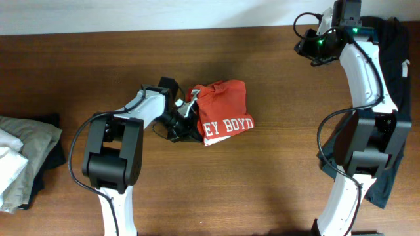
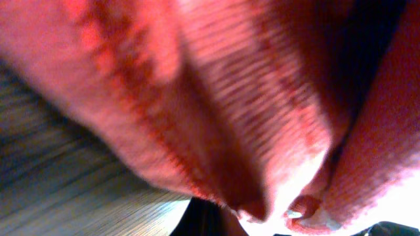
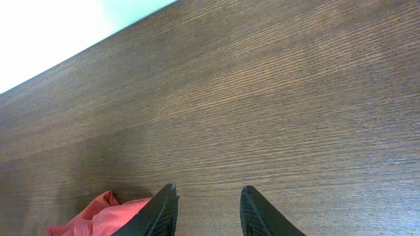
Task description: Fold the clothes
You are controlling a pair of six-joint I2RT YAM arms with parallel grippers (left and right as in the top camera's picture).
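Red-orange T-shirt [image 1: 223,108] | bunched at middle of worktop [image 1: 275,183], lettering up | left tool [image 1: 186,117] at its edge, buried in fabric, grip cannot be told | right tool [image 3: 208,196] fingers apart, empty, above bare wood

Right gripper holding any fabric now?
No, the right gripper stands open over the wood table, nothing between its fingers; the red T-shirt lies off to its side.
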